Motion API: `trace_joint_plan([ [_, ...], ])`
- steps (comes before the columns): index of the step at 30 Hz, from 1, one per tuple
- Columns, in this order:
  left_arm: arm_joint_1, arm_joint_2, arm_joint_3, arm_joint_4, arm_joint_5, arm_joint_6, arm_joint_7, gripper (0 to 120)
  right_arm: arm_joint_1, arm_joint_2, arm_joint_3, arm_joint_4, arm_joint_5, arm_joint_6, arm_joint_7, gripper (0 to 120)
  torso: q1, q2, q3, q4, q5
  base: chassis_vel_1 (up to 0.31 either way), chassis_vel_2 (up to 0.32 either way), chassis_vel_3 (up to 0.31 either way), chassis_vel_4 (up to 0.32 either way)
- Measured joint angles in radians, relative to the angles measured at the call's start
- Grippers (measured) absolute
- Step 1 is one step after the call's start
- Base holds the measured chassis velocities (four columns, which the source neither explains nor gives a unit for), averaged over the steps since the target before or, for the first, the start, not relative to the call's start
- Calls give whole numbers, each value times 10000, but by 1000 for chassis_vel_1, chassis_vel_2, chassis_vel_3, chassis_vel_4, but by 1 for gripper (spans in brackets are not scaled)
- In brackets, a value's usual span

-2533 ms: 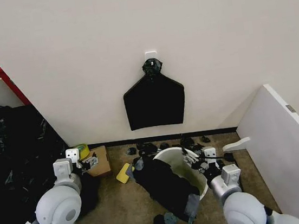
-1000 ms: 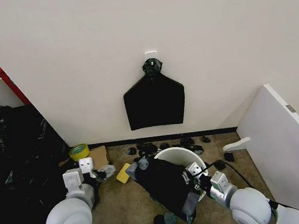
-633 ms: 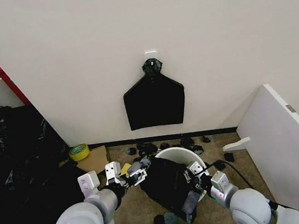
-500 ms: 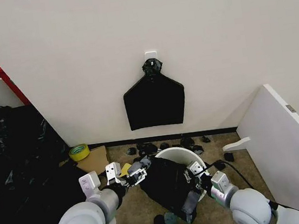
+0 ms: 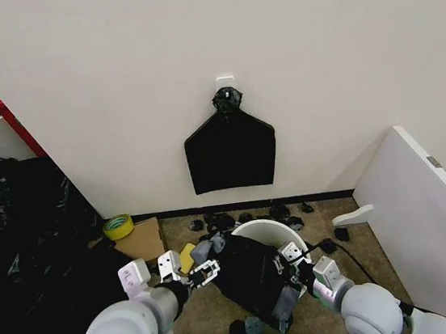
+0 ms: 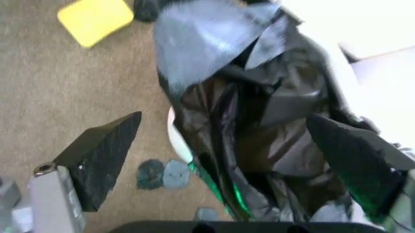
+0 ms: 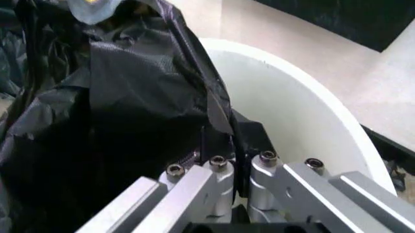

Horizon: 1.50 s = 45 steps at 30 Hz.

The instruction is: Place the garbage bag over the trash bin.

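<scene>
The left gripper [image 5: 206, 272] has swung in from beside the cardboard box [image 5: 142, 240] and yellow tape roll [image 5: 117, 226] to the garbage bag [image 5: 252, 273], and in the last half-second it has eased slightly down along the bag's left edge. Its fingers [image 6: 104, 154] are spread wide, with the crinkled black plastic [image 6: 259, 136] lying between and just beyond the tips, not yet gripped. The right gripper [image 5: 288, 266] has moved down to the bag's right side, its fingers pressed together on a fold of the film [image 7: 155, 111] just inside the trash bin [image 5: 273, 230]. The bag lies bunched over the bin's near-left rim [image 7: 304, 102], the far part of the mouth uncovered. With both grippers now at the bag, it appears ready for stretching over the rim.
</scene>
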Motion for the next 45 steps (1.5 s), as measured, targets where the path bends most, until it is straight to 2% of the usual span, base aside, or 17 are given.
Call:
trace_joint_plan([
  [9, -1224, 304, 1118, 39, -1154, 93, -1248, 100, 132, 56, -39, -69, -58, -65, 128, 0, 0, 0, 0, 0, 3, 0, 0, 0, 0],
  [18, -1290, -279, 1867, 305, -1345, -595, -1993, 100, 207, -123, -72, -39, -11, -112, 135, 0, 0, 0, 0, 0, 2, 0, 0, 0, 0],
  [28, -1253, -712, 2249, 803, -785, -771, -2006, 100, 153, -143, -74, 51, -8, -165, 130, 0, 0, 0, 0, 0, 3, 0, 0, 0, 0],
  [39, -1800, -1906, 2578, 2255, -134, -535, -1755, 100, -25, -83, -13, 93, -97, -182, 111, 0, 0, 0, 0, -1, 3, 0, 0, 0, 0],
  [45, -1962, -2095, 2735, 2672, -40, -367, -1734, 100, -58, -77, -12, 109, -139, -197, 103, 0, 0, 0, 0, 0, 3, 0, 0, 0, 0],
])
